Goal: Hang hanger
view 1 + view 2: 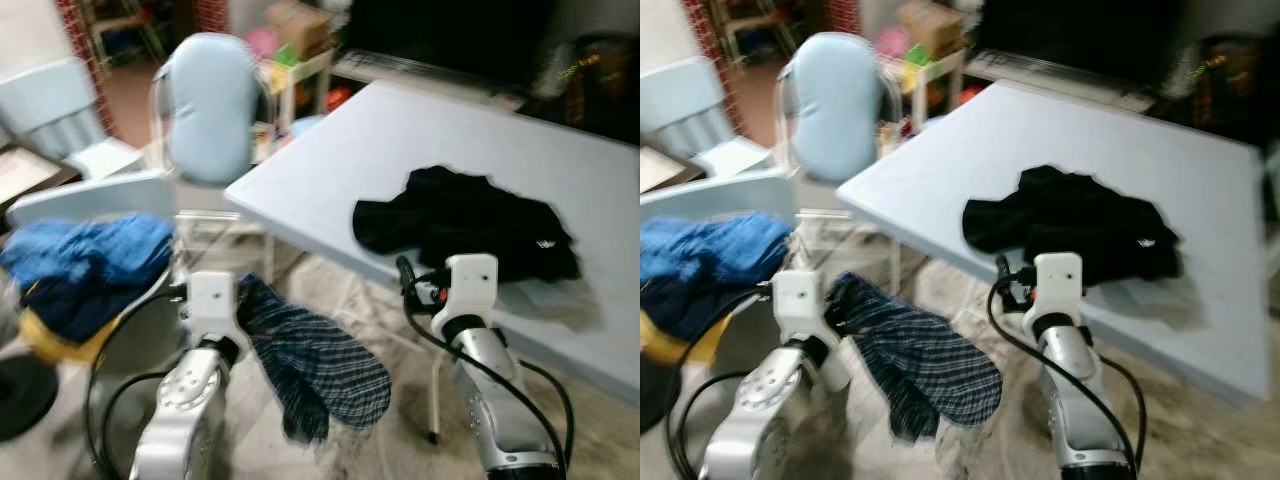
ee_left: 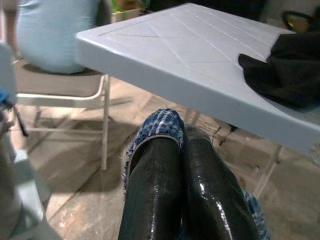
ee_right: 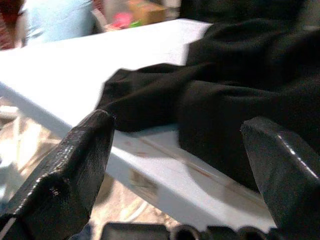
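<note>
A blue plaid shirt (image 1: pixel 315 370) hangs from my left gripper (image 2: pixel 182 131), low in front of the table's near edge. In the left wrist view its two black fingers (image 2: pixel 155 170) are pressed together, with plaid cloth bunched at their tips. A crumpled black garment (image 1: pixel 470 220) lies on the pale blue table (image 1: pixel 350 130) near its front edge. My right gripper (image 3: pixel 177 122) is open at the table edge, level with the top and facing the black garment, a little short of it.
A light blue padded chair (image 1: pixel 208 105) stands at the table's left corner. A heap of blue and yellow clothes (image 1: pixel 90 265) lies at the left. A table leg (image 1: pixel 437 390) stands beside my right arm. Cluttered shelves are behind.
</note>
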Controlling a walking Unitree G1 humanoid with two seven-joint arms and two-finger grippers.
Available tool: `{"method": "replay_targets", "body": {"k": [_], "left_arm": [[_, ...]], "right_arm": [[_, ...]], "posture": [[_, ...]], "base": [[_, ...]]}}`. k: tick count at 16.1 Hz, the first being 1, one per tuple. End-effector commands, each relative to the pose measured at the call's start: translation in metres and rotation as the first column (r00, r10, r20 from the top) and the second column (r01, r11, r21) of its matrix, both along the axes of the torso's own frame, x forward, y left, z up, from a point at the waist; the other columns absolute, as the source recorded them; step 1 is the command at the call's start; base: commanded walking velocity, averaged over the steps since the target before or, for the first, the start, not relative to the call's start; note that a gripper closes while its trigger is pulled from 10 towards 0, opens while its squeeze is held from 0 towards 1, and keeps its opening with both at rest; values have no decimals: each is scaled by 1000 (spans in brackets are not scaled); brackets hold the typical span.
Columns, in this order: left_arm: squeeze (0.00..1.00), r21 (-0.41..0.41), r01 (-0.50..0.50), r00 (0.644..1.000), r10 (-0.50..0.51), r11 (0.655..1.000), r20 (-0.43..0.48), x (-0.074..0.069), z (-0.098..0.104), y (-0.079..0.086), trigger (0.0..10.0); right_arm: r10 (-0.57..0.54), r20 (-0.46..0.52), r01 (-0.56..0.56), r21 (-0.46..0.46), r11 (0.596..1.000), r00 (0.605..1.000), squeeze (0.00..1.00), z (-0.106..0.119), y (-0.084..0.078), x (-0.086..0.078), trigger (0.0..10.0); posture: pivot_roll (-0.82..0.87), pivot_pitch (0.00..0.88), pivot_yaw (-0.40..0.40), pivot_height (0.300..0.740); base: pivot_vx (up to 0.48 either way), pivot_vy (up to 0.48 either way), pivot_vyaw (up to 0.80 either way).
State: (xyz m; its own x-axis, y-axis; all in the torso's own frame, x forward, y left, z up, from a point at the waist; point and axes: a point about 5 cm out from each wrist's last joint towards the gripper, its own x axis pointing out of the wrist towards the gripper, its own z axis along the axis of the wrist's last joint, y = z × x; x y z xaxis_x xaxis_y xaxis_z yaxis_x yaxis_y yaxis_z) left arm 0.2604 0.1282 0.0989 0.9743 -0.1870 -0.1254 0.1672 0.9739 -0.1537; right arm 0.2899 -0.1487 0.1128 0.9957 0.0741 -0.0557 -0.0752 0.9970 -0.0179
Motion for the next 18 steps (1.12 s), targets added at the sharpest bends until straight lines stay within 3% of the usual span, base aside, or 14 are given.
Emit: {"method": "replay_targets", "body": {"k": [1, 11, 15, 18], "left_arm": [[0, -13, 28, 1000, -28, 1000, 14, 2, 3, -8, 10000], [0, -23, 22, 1000, -22, 1000, 5, 3, 3, -8, 10000], [0, -27, 20, 1000, -20, 999, 1, 3, 3, -8, 10000], [0, -30, 21, 1000, -21, 999, -4, 3, 2, -9, 10000]], "right_arm": [[-21, -13, 21, -7, 1000, 1000, 0, -3, -6, -1, 10000], [-21, -11, 21, -6, 1000, 1000, 0, -3, -5, 0, 10000], [-18, -13, 18, -6, 1000, 1000, 0, -3, -5, 0, 10000], [-20, -13, 20, -8, 1000, 1000, 0, -3, -6, 0, 10000]], "posture": [[9, 0, -33, 740], [8, 0, -32, 740], [6, 0, -34, 740], [4, 0, -35, 740]], "base": [[0, 311, -800], [0, 348, -800], [0, 397, 0], [0, 396, -533]]}}
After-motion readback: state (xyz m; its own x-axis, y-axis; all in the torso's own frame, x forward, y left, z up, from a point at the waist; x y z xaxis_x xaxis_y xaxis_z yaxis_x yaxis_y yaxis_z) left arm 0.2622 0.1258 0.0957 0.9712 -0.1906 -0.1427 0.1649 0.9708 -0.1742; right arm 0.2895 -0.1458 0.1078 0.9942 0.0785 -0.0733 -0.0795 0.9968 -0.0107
